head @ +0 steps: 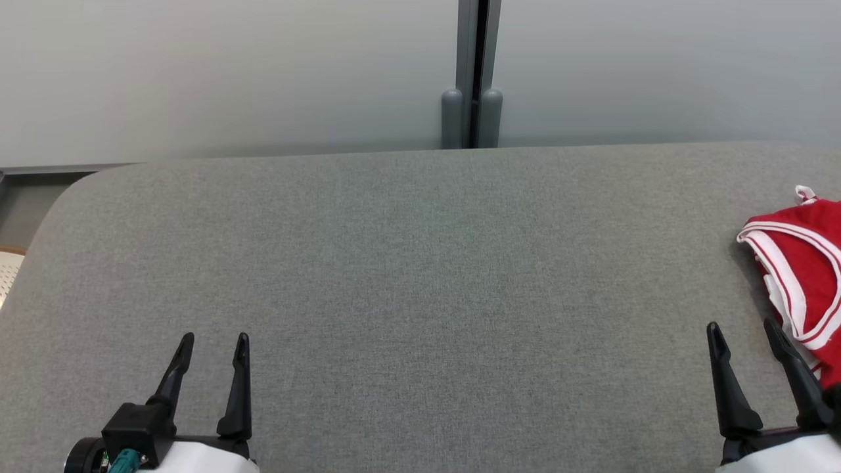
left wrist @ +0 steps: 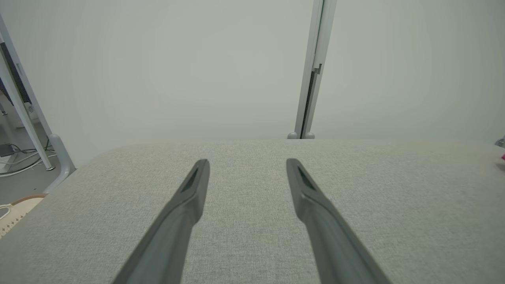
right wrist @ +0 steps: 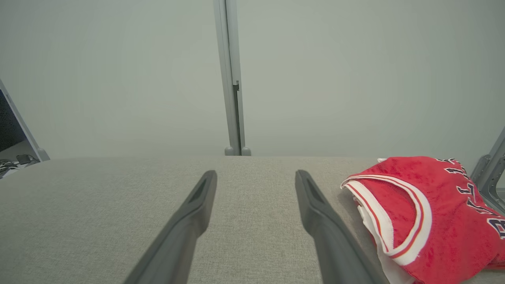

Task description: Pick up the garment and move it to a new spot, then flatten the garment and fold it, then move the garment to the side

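nearest the robot, the left end effector (head: 215,336) and the right end effector (head: 741,325) sit low over the grey fabric-covered surface (head: 420,263), each with its dark fingers spread and nothing between them. just beside the right one, at the surface's right edge, lies the red sleeveless jersey with white-and-red trim (head: 805,263), in a loose layered bundle rather than spread flat. this fits two stages: the jersey waiting to be lifted to a new spot, or already folded and set to the side. its slack look doesn't settle which. the right wrist view shows dark lettering (right wrist: 477,206) across the jersey, which the head view crops off. the left wrist view adds floor cables (left wrist: 17,154). farthest back stands a grey partition post (head: 472,72).
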You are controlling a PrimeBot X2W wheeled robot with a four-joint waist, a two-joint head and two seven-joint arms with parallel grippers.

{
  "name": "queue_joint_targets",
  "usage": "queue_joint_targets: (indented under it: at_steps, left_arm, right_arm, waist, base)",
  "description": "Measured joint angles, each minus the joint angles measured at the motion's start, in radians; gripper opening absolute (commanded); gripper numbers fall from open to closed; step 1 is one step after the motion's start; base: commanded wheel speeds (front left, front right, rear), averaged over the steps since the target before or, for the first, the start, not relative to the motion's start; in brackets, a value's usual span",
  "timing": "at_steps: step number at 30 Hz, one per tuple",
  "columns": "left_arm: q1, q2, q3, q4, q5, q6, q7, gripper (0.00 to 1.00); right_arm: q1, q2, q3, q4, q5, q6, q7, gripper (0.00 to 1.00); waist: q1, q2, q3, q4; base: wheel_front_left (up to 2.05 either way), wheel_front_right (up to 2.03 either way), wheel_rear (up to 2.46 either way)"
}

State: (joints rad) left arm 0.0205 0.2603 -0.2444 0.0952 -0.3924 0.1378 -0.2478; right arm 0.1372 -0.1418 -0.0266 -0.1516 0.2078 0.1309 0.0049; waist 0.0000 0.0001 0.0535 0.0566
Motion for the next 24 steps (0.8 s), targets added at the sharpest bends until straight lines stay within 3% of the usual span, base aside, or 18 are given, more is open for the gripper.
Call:
queue_joint_targets:
  at_steps: [8, 24]
  left_arm:
    - [0.040, 0.009, -0.017, 0.013, -0.003, 0.004, 0.010, 1.00]
    - [0.054, 0.012, -0.030, 0.035, -0.006, 0.013, 0.024, 1.00]
  right_arm:
    - [0.088, 0.012, -0.025, -0.027, 0.000, 0.000, 0.043, 1.00]
    - [0.103, 0.018, -0.005, -0.032, -0.001, 0.000, 0.066, 1.00]
  waist:
    - [0.0000, 0.0000, -0.083, 0.014]
    - [0.0001, 0.0000, -0.120, 0.009]
  base:
    - [0.00, 0.00, 0.00]
    - [0.00, 0.00, 0.00]
